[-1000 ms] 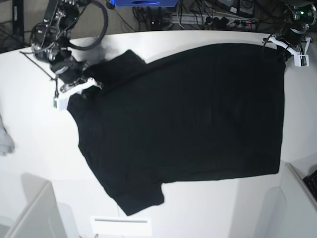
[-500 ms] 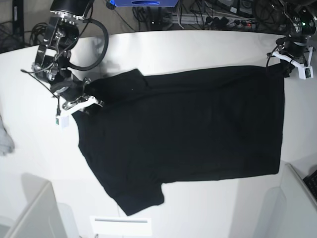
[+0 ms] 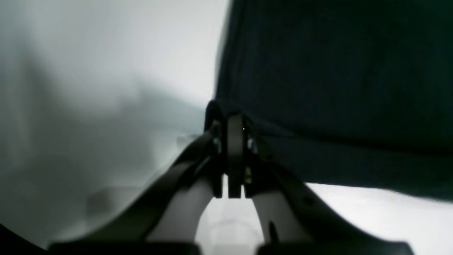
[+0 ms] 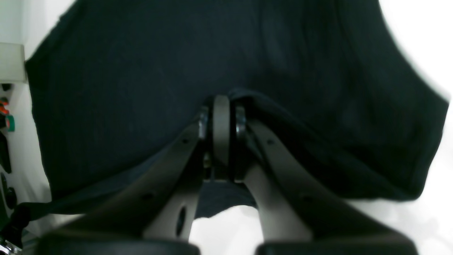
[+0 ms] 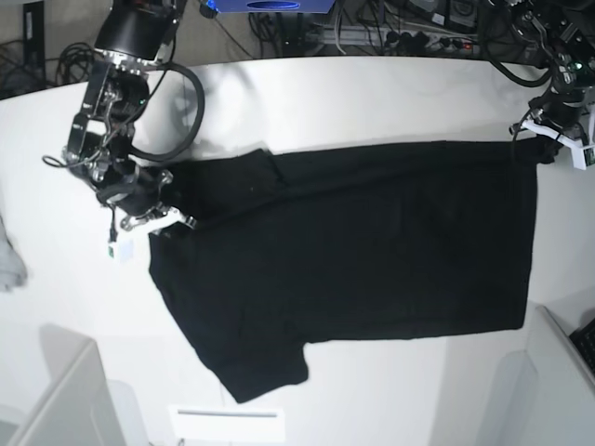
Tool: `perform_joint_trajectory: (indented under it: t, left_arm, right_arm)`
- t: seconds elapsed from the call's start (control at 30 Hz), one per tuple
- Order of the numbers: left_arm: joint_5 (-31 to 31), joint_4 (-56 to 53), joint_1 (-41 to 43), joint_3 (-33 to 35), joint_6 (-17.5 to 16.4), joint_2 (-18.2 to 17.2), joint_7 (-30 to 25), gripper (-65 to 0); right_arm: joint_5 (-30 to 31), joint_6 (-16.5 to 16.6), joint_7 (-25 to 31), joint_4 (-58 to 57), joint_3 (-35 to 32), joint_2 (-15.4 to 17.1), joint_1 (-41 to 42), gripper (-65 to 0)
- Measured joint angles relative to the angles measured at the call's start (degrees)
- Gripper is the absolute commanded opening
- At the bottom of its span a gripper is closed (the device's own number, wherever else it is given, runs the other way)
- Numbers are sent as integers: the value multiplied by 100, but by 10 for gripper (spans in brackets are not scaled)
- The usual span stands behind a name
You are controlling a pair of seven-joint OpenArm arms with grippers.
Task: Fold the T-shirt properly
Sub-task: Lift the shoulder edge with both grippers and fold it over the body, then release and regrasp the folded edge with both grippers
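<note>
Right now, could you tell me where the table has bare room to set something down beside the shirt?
The white table is bare along the far edge, between the large black cloth T-shirt and the cables. Another bare patch lies near the camera, below the shirt's hem. The left end is crowded by the right claw and a small pale grey cloth; the left claw crowds the right.

Bright even overhead light, glare on white table (image 5: 372,84), both wrist views soft and blurred

white table (image 5: 372,79), cables (image 5: 409,28) on floor behind it.
</note>
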Motion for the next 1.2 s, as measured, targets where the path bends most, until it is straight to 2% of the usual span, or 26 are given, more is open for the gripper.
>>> perform_joint_trajectory:
  t: [0.33,0.5,0.73,0.83,1.07,1.2]
  left_arm:
    - [17,-44,-229,7,13,-28,24,-650]
    - [756,-105,-601,295,168,-81,11,-650]
    - [1292,-111,-968,345,168,-63,4,-650]
    - [1497,-125,-1001,634,208,-76,2,-650]
    - [1838,-588,-1113,651,212,-79,-13,-650]
    - [1832,-603,-1130,658,212,-76,-22,-650]
  right_arm:
    - [-28,0,7,-660,0,0,374,-650]
    - [-15,-2,7,-997,0,0,658,-650]
    - [-33,-11,258,-1690,-2,0,914,-650]
    - [-44,-17,256,-1808,-2,17,925,-650]
    - [0,-22,636,-1808,-802,210,938,-650]
    - [-7,-24,732,-1808,-837,286,935,-650]
